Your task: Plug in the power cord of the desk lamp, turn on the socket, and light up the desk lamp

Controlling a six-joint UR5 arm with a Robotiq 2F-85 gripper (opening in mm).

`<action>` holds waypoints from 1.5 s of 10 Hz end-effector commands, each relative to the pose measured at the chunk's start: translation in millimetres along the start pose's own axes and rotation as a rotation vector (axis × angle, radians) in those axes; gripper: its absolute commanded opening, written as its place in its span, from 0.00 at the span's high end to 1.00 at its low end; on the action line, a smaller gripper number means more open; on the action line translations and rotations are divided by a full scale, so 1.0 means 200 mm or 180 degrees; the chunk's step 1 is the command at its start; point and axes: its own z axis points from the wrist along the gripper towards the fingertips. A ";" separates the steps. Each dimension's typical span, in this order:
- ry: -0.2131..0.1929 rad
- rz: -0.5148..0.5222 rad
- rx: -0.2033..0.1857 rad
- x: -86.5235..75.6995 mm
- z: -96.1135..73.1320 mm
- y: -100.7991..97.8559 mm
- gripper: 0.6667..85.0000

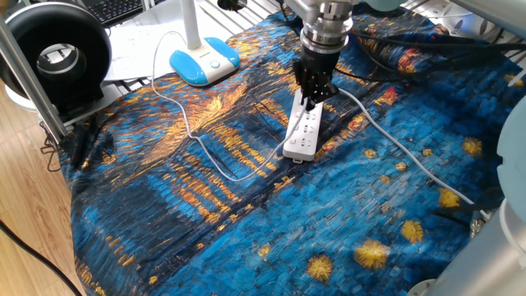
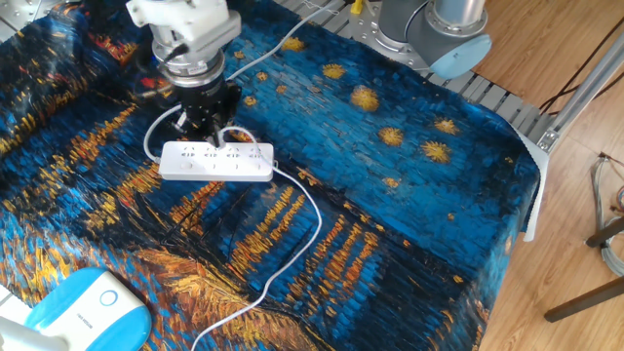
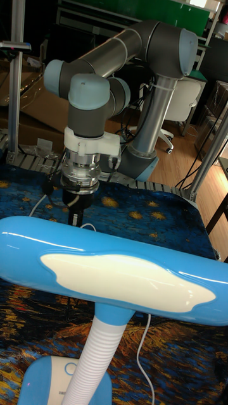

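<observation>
The socket [image 1: 302,130] [image 2: 216,162] lies on the starry blue cloth as a white strip. My gripper [image 1: 316,92] [image 2: 209,125] hangs just over its far end, fingers pointing down and shut on the small white plug of the power cord [image 1: 191,131] [image 2: 309,210]. That thin cord loops across the cloth back to the desk lamp base [image 1: 204,62] [image 2: 83,310]. In the tall fixed view the lamp's blue-and-white head [image 3: 114,272] fills the foreground and hides the fingertips of the gripper [image 3: 76,218]. No light shows on the lamp.
The strip's thicker white cable [image 1: 403,148] trails toward the right edge of the cloth. A black ring-shaped device [image 1: 57,53] and a metal post [image 1: 29,78] stand at the left. The arm's base [image 2: 434,29] sits at the table's edge.
</observation>
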 end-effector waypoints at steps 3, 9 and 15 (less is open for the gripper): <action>0.0050 -0.0968 -0.0001 0.03 0.01 -0.03 0.99; -0.0089 -0.1494 -0.0120 0.05 0.09 0.00 0.99; -0.0360 -0.1640 -0.0210 0.03 0.13 0.09 0.99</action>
